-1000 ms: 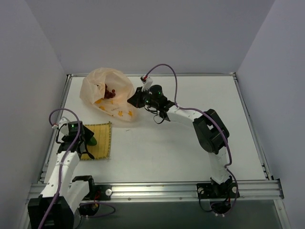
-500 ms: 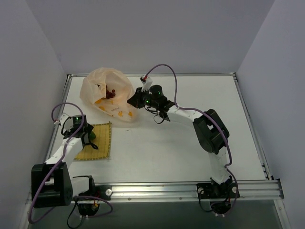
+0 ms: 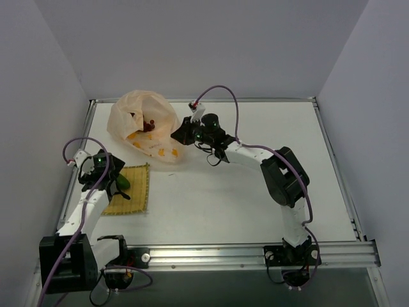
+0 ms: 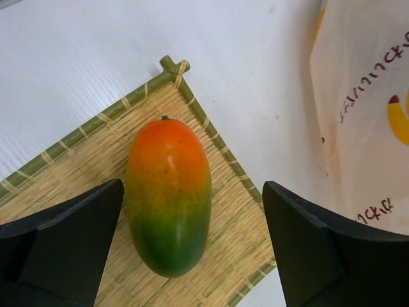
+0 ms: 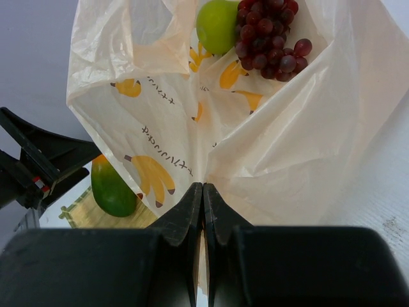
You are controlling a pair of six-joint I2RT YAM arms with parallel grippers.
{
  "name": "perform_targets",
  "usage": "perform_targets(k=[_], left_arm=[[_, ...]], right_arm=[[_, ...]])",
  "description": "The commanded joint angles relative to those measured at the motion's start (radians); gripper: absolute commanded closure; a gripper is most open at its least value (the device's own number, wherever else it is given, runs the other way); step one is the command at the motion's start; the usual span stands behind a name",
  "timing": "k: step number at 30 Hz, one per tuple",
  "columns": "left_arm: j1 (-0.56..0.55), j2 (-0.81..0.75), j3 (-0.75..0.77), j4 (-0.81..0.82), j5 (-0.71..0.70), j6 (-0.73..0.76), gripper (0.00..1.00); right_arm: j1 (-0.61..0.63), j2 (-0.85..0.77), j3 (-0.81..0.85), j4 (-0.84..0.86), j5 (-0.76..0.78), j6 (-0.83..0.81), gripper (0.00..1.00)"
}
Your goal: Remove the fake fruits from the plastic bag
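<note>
The plastic bag (image 3: 142,121) lies at the back left, its mouth open. My right gripper (image 3: 181,133) is shut on a fold of the bag's edge (image 5: 203,188). Inside the bag are a dark red grape bunch (image 5: 265,35), also seen from above (image 3: 148,125), and a round yellow-green fruit (image 5: 217,25). A darker green fruit with an orange end (image 4: 168,192) lies on the yellow woven mat (image 4: 64,160). My left gripper (image 4: 193,187) hangs open above it, one finger on each side, not touching. The fruit (image 3: 122,181) and left gripper (image 3: 110,178) also show from above.
The mat (image 3: 133,192) lies at the front left, near the table's left edge (image 3: 77,166). The bag's printed side (image 4: 364,115) lies just behind the mat. The right arm (image 3: 281,173) stretches across the middle of the table.
My left arm has swung and its wrist has drawn back a little from the mat. The green fruit stays lying on the mat. The right gripper and the bag have not moved.
</note>
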State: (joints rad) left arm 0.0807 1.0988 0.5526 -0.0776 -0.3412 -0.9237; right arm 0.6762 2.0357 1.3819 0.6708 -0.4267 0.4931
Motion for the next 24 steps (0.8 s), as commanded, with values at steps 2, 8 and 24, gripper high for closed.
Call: perform_targets(k=[2, 8, 24], left_arm=[[0.004, -0.057, 0.018, -0.034, 0.004, -0.01, 0.11], [0.001, -0.264, 0.078, -0.093, 0.106, 0.043, 0.28], [-0.509, 0.214, 0.607, -0.114, 0.137, 0.197, 0.64]], right_arm=[[0.01, -0.078, 0.0, 0.05, -0.015, -0.007, 1.0], [0.011, -0.089, -0.004, 0.032, -0.007, -0.022, 1.0], [0.023, -0.114, -0.044, 0.044, 0.026, -0.011, 1.0]])
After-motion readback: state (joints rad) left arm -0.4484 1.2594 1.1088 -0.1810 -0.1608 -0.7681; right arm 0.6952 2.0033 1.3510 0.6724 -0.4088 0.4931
